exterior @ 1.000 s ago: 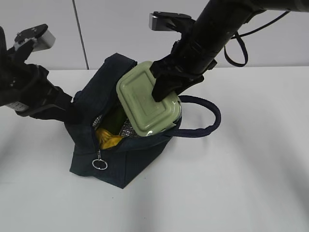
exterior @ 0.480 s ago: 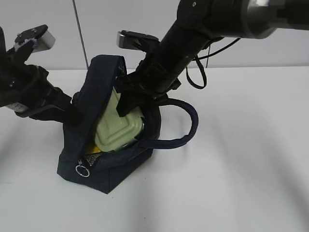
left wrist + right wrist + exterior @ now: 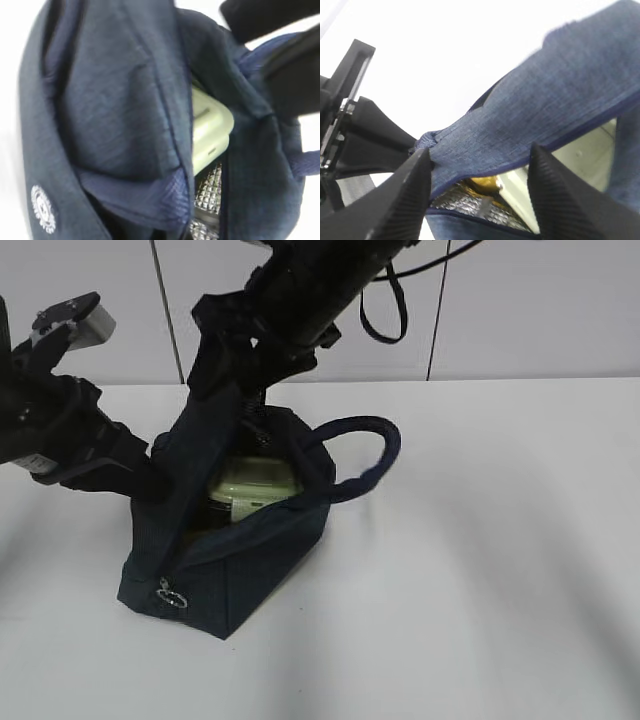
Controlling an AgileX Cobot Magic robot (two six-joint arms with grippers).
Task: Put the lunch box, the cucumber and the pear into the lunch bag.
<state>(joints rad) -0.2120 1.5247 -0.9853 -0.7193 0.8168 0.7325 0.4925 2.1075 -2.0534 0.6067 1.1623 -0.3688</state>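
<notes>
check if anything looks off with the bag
The bag leans and sags, its left wall pulled up and sideways by the left gripper. The box sits inside at a tilt, lid still showing. Nothing is spilled or damaged.

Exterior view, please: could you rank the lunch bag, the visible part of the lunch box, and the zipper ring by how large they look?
1. Lunch bag, by far the largest.
2. Lunch box; only its pale green top shows inside the bag, so this counts the visible part alone.
3. Zipper ring, smallest, at the bag's lower left corner.
</notes>
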